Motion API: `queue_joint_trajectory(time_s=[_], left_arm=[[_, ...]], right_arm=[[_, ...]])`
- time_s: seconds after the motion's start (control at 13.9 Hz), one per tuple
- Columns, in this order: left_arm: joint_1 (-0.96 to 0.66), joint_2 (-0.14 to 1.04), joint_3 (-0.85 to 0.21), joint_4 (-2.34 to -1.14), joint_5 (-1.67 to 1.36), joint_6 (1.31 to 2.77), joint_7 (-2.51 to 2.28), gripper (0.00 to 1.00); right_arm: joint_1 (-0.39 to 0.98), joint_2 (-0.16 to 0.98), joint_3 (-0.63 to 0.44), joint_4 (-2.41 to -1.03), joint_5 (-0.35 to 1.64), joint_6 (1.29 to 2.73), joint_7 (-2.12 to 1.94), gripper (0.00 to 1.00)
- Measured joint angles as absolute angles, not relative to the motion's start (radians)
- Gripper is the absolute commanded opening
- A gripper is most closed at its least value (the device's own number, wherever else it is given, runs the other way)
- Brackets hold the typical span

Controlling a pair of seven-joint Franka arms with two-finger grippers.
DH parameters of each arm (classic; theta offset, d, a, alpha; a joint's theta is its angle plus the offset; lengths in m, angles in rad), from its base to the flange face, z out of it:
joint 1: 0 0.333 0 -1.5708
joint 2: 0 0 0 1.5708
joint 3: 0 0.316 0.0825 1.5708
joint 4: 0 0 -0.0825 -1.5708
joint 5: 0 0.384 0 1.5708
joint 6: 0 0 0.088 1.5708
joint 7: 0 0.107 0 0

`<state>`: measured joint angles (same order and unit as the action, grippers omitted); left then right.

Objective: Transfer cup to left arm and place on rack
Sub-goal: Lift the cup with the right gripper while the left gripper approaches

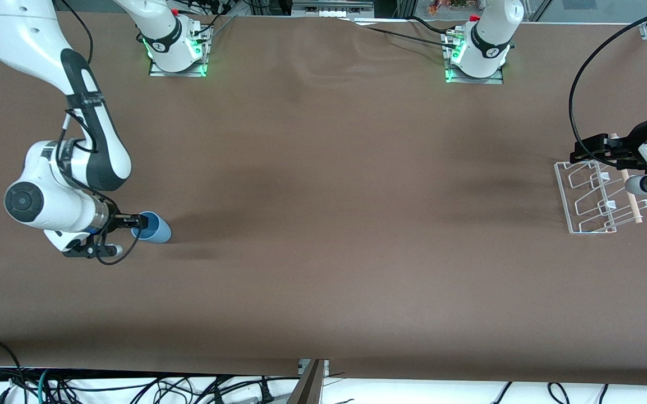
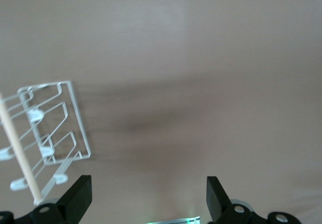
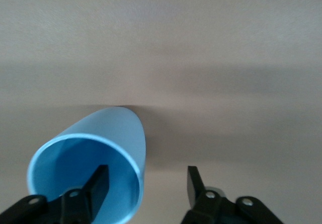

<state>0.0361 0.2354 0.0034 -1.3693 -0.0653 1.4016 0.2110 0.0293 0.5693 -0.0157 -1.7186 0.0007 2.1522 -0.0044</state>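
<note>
Item 1, cup (image 1: 155, 229): the light-blue tumbler stands upright on the brown worktop (image 1: 323, 224), at roughly 9 o'clock of the surface in the front view, toward the right arm's end. Its open mouth points up and its base is down on the worktop. In the right wrist view the cup (image 3: 100, 148) shows its mouth and hollow interior.

Item 2, right end effector (image 1: 135, 222): it is low at the cup's mouth, pointing nearly straight down at the worktop. In the right wrist view the right end effector (image 3: 146, 176) has its fingers apart and straddling the cup's rim. One finger (image 3: 100, 178) is inside the mouth and the other finger (image 3: 193, 181) is outside the wall, with a clear gap between it and the cup. It is not clamped on the cup.

Item 3, rack (image 1: 592, 196): the white wire rack stands on the worktop at roughly 3 o'clock in the front view, toward the left arm's end and well apart from the cup. A light wooden dowel (image 1: 632, 196) runs along one side.

Item 4, left end effector (image 1: 584, 151): it hangs over the rack's edge, holding nothing; this arm waits. In the left wrist view the left end effector (image 2: 148, 186) has its fingers spread wide, with the rack (image 2: 55, 128) and dowel (image 2: 20, 148) seen below it.
</note>
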Motion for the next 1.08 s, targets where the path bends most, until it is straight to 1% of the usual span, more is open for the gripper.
queue_joint_trajectory(time_s=[0.36, 0.57, 0.65, 0.79, 0.93, 1.08], left_arm=[[0.032, 0.269, 0.0, -1.37, -0.117, 1.4, 0.513, 1.0], [0.019, 0.274, -0.001, -1.392, -0.191, 1.395, 0.639, 1.0], [0.019, 0.275, -0.001, -1.401, -0.217, 1.395, 0.67, 1.0], [0.011, 0.279, -0.002, -1.411, -0.27, 1.401, 0.728, 1.0], [-0.009, 0.283, -0.003, -1.415, -0.308, 1.422, 0.769, 1.0], [-0.031, 0.284, -0.003, -1.417, -0.36, 1.436, 0.794, 1.0]], right_arm=[[0.037, 0.581, -0.014, -1.712, 0.002, 2.155, -0.004, 0.0], [0.038, 0.576, -0.014, -1.698, 0.002, 2.146, -0.004, 0.0], [0.04, 0.57, -0.014, -1.686, 0.002, 2.121, -0.004, 0.0], [0.046, 0.545, -0.011, -1.65, 0.013, 2.025, -0.003, 0.0], [0.052, 0.501, 0.011, -1.618, 0.081, 1.903, 0.002, 0.0], [0.058, 0.463, 0.047, -1.603, 0.186, 1.826, 0.007, 0.0]])
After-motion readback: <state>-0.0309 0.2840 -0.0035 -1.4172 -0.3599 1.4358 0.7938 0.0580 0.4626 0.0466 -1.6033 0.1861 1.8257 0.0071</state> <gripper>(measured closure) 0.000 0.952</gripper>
